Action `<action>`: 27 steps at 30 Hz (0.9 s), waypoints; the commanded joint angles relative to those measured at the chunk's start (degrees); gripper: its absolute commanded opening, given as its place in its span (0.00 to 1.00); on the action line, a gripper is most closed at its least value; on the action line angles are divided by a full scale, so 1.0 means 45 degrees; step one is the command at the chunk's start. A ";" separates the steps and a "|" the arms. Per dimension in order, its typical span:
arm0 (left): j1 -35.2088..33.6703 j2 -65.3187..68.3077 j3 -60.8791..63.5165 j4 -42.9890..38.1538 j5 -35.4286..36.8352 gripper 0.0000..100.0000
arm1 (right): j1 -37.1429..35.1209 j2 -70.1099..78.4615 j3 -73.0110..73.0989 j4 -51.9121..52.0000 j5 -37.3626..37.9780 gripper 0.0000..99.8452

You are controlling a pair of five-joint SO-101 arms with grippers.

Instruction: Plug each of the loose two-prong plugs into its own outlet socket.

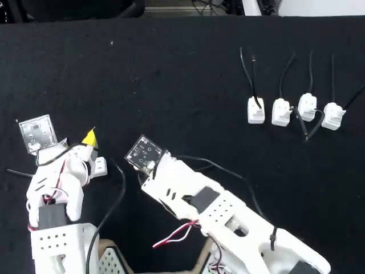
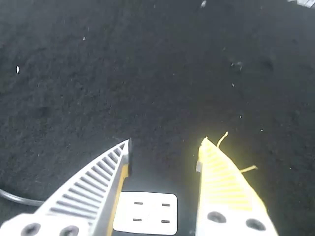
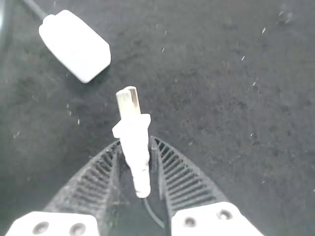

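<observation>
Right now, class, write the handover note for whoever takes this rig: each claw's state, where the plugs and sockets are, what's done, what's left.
Left claw: open, with a slotted socket seen between its fingers in its wrist view.
Right claw: shut on a two-prong plug, prongs forward, not inserted; a white cabled block lies ahead, apart.
Row of white cabled pieces, upper right in the high view: mated or not, cannot tell.
Done: one plug is in the claw. Left: seat it in a socket.

Black cloth-covered table (image 1: 171, 74), flecked with pale lint (image 2: 17, 69); beyond its far edge, perhaps cables (image 1: 205, 7).
</observation>
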 commanded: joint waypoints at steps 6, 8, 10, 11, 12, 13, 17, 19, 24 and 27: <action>0.1573 -0.1758 0.0752 -0.0059 0.0078 0.23 | -0.0098 0.0635 0.0674 -0.3516 -0.0274 0.01; 0.1944 -0.2168 0.0967 -0.0059 0.0059 0.23 | -0.0098 0.0908 0.0596 -0.3634 -0.1055 0.01; 0.2139 -0.2657 0.1182 -0.0059 0.0039 0.23 | -0.0098 0.1084 0.0420 -0.3653 -0.1836 0.01; 0.2139 -0.2911 0.1299 -0.0059 0.0078 0.23 | -0.0098 0.1143 0.0361 -0.3634 -0.2071 0.01; 0.2139 -0.3165 0.1416 -0.0059 0.0078 0.23 | -0.0098 0.1182 0.0303 -0.3634 -0.2208 0.01; 0.2159 -0.3438 0.1534 -0.0059 0.0098 0.23 | -0.0098 0.1241 0.0264 -0.3634 -0.2266 0.01; 0.2178 -0.4024 0.1768 -0.0039 0.0098 0.23 | -0.0313 0.1358 0.0244 -0.3653 -0.2247 0.01; 0.2413 -0.3966 0.1748 -0.0039 0.0098 0.23 | -0.0723 0.1358 0.0244 -0.3653 -0.2247 0.01; 0.3546 -0.3927 0.1846 -0.0039 0.0000 0.23 | -0.1485 0.1280 0.0264 -0.3634 -0.2247 0.01; 0.3565 -0.3907 0.1866 0.0020 0.0000 0.23 | -0.1485 0.1260 0.0264 -0.3634 -0.2247 0.01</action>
